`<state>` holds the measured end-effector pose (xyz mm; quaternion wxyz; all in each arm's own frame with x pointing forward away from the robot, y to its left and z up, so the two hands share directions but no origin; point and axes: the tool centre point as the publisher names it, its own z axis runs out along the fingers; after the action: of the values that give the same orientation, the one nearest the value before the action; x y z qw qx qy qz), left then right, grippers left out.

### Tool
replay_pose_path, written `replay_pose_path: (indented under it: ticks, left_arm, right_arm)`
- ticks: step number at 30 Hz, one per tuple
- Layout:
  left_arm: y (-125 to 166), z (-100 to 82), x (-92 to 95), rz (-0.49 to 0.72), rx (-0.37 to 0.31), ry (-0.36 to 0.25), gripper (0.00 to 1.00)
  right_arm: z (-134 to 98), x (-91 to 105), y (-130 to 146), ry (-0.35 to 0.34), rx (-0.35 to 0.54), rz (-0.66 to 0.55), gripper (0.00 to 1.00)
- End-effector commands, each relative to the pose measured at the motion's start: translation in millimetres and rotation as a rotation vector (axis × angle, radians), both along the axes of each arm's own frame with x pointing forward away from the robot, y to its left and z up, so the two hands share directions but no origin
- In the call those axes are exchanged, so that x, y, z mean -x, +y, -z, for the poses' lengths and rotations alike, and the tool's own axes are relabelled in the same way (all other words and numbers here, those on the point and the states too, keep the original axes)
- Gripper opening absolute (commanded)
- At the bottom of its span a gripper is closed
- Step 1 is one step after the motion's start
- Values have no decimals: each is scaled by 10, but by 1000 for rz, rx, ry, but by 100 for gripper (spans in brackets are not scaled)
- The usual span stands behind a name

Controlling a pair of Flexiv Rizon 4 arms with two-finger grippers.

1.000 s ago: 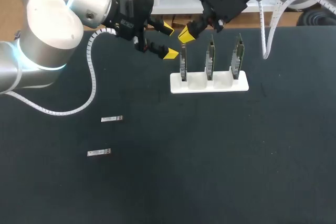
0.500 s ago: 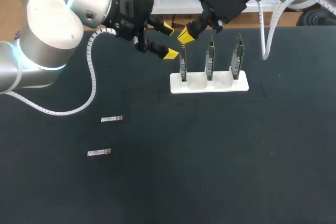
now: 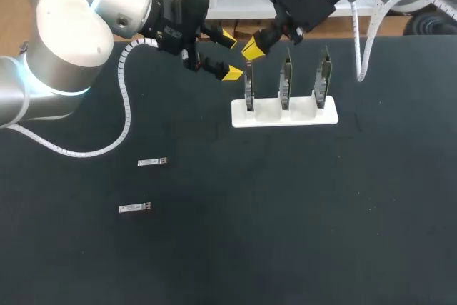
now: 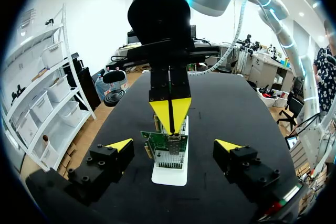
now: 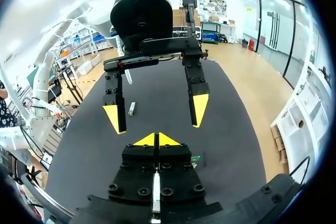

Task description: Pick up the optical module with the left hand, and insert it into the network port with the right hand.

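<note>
Left claw (image 3: pixel 229 56) hangs over the table's (image 3: pixel 321 212) far edge with its fingers apart, holding nothing. Beside it the right claw (image 3: pixel 253 47) has its yellow tips pressed together just above the leftmost board; whether anything is pinched between them cannot be told. A white rack (image 3: pixel 328 116) near the far edge holds three green boards (image 3: pixel 286 83), upright in a row. Two modules (image 3: pixel 152 162) (image 3: pixel 135 208) lie flat towards the left edge, well apart from both claws, with their long axes parallel to the near edge.
</note>
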<state>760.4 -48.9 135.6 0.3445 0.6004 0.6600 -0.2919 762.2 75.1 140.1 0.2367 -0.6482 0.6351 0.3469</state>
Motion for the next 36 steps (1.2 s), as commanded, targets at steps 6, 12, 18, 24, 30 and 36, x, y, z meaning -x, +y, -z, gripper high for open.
replay_pose_path:
  ticks: [6, 12, 18, 24, 30, 36]
  left_arm:
    - [-4, 2, -17, 3, -2, 1, 100]
    - [-4, 2, -17, 3, -2, 1, 100]
    - [-4, 2, -17, 3, -2, 1, 100]
    - [-4, 2, -17, 3, -2, 1, 100]
    - [-4, 2, -17, 3, -2, 1, 100]
    - [-4, 2, -17, 3, -2, 1, 100]
  right_arm:
    - [156, -2, -5, 11, 5, 0, 0]
    - [153, -3, -10, 9, 2, 3, 0]
    - [117, -1, -15, 1, -2, 6, 0]
    - [32, -3, -14, -24, -14, 7, 0]
    - [-78, -25, -13, -50, -26, 5, 0]
    - [-119, -32, -2, -59, -27, -4, 0]
